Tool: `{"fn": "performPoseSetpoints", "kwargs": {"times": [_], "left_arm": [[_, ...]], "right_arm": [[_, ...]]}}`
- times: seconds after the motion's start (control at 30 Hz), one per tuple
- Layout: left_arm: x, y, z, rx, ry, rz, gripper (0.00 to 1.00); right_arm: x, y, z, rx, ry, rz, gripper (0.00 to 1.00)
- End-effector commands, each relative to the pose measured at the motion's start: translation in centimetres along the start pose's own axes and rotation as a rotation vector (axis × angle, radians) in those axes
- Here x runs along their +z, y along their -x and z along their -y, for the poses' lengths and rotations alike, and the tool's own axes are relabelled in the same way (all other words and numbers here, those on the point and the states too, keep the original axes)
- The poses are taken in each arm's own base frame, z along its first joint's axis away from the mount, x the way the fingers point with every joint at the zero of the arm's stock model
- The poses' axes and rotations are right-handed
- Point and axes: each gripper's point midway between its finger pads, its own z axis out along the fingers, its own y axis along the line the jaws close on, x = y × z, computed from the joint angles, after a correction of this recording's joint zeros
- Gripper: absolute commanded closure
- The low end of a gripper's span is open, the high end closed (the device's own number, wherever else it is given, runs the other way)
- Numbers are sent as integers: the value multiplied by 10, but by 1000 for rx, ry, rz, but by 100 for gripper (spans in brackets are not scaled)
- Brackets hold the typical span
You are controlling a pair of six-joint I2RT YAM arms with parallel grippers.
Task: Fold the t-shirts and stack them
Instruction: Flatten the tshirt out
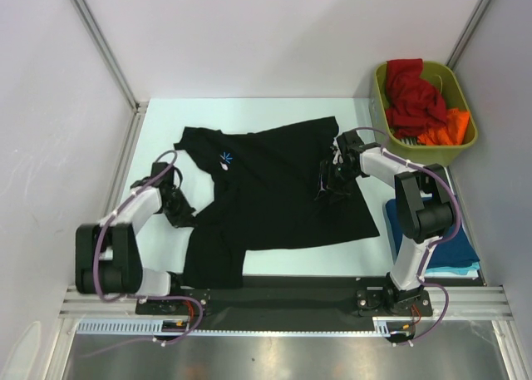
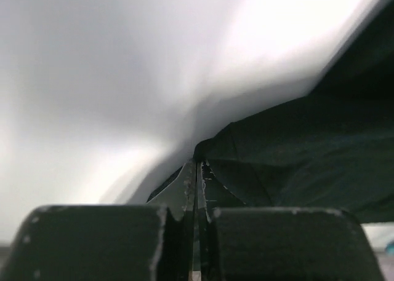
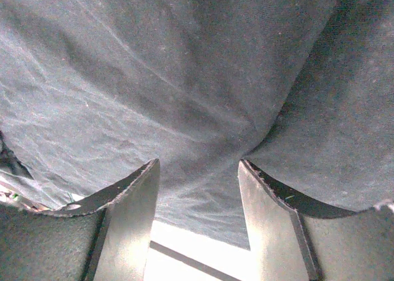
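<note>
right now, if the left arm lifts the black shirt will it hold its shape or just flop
Likely floppy: the black shirt lies creased and folds over itself at the left end effector. Probably light, though its spread-out bulk may drag across the table.

My left arm (image 1: 137,212) and right arm (image 1: 407,259) wore white shells between bulky black joints. A thin purple cable (image 1: 98,255) looped along each. My left fingers (image 2: 92,244) were blocky, matte black and flecked with pale scuffs. My right fingers (image 3: 123,225) were dark grey with curved, chipped inner edges.
</note>
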Motion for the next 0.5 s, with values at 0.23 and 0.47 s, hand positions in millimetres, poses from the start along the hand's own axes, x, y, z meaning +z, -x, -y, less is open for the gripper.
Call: {"fn": "performPoseSetpoints", "kwargs": {"times": [0.23,0.47], "left_arm": [[-145,-29,-94,-852,244,577,100],[-101,-44,-78,-908,61,496,68]], "right_arm": [[-9,9,-6,5,-41,46,40],[0,1,-7,-7,-41,10,39]]}}
